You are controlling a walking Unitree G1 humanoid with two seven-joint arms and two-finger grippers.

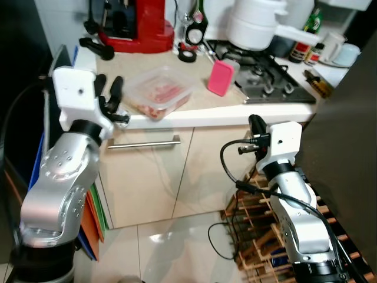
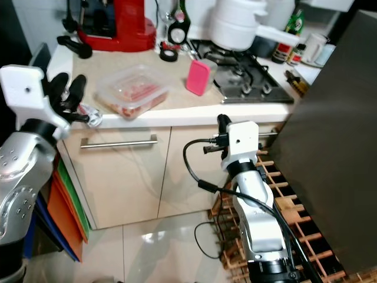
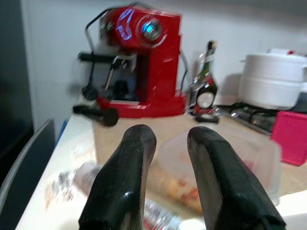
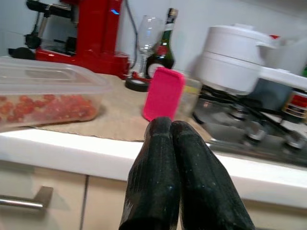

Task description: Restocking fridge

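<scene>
The right gripper (image 2: 222,124) hangs nearest, in front of the counter edge at about 5 o'clock from the food box, its fingers pressed together on nothing. The left gripper (image 1: 108,93) sits at the counter's (image 1: 235,112) front corner, fingers (image 3: 136,158) parted a little and empty, with a small crinkled wrapper (image 1: 121,115) just under them. At 3 o'clock from it lies the clear lidded food box (image 1: 160,92), holding something red. Its long axis seems to run from the front left corner toward the stove (image 1: 268,76), one corner near the counter lip.

The risk, as I judge it: the parted fingers look narrower than the box, so a pinch on the lid could slip or push it off the edge, and the wrapper could be snagged instead. Farther back, at 12 o'clock, stands the red coffee machine (image 1: 138,23).
</scene>
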